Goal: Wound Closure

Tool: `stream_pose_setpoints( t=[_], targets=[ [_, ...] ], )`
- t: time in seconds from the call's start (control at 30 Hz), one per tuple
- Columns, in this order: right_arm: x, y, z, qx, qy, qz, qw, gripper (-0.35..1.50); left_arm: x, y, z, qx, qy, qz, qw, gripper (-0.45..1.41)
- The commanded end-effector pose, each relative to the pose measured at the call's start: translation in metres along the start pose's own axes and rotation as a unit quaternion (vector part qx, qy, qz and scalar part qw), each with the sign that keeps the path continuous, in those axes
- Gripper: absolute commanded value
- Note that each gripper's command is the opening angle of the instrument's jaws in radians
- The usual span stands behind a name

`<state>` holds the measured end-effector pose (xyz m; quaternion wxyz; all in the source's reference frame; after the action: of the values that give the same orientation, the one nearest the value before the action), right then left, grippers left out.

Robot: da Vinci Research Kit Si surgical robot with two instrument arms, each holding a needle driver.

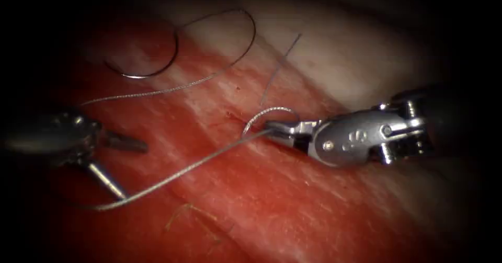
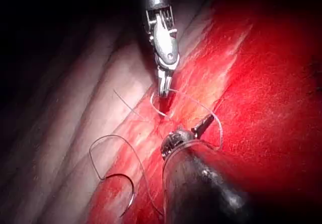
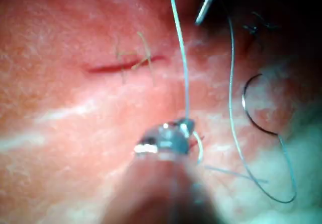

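Right gripper [image 1: 272,128]: polished, shiny metal. Left gripper [image 1: 121,166]: duller grey metal. Needle [image 1: 157,67]: thin, dark, glossy metal. Thread [image 1: 198,163]: fine, pale, faintly braided sheen. Tissue [image 1: 293,205]: wet, glistening, streaked with red fluid [image 1: 272,216].

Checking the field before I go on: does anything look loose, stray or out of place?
The needle lies loose on the tissue, up and left of the cut, held by neither tool. The right tool grips the thread at a small loop by the cut. The left tool stands open, holding nothing.
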<state>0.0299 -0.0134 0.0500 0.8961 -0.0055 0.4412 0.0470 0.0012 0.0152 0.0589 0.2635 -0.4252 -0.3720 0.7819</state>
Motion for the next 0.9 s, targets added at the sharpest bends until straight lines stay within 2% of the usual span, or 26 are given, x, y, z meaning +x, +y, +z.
stream_pose_setpoints(
  t=[0.03, 0.3, 0.57, 0.6, 0.63, 0.8, 0.83, 0.9],
  targets=[
    [0.0, -0.0006, 0.0007, 0.001, 0.001, 0.0, 1.0, -0.35, -0.0002, -0.0001, 0.0006, -0.001, 0.0, -0.001, 1.0, 0.51],
    [0.0001, -0.0006, 0.0007, 0.001, 0.001, 0.0, 1.0, -0.35, 0.0015, 0.0014, -0.0004, -0.001, 0.003, -0.01, 1.0, 0.44],
    [0.0, -0.0007, 0.0007, 0.002, 0.0, -0.001, 1.0, -0.35, 0.0008, 0.0028, 0.0002, -0.016, 0.0, -0.007, 1.0, 0.44],
    [0.0001, -0.0007, 0.0008, 0.002, 0.0, -0.001, 1.0, -0.35, 0.0, 0.0029, 0.0008, -0.016, -0.005, -0.071, 0.997, 0.44],
    [0.0001, -0.0007, 0.0008, 0.001, 0.0, -0.001, 1.0, -0.35, -0.0003, 0.0029, 0.001, -0.014, -0.011, -0.082, 0.997, 0.39],
    [0.0002, -0.0008, 0.001, 0.002, -0.001, -0.001, 1.0, -0.35, -0.0009, 0.0028, 0.0015, 0.0, -0.037, -0.084, 0.996, 0.37],
    [0.0002, -0.0008, 0.0011, 0.003, -0.002, -0.001, 1.0, -0.35, -0.0008, 0.0028, 0.0015, 0.001, -0.041, -0.087, 0.995, 0.22],
    [0.0002, -0.0008, 0.001, 0.003, -0.002, -0.001, 1.0, -0.35, -0.0008, 0.0029, 0.0015, 0.003, -0.041, -0.093, 0.995, 0.07]
  ],
)
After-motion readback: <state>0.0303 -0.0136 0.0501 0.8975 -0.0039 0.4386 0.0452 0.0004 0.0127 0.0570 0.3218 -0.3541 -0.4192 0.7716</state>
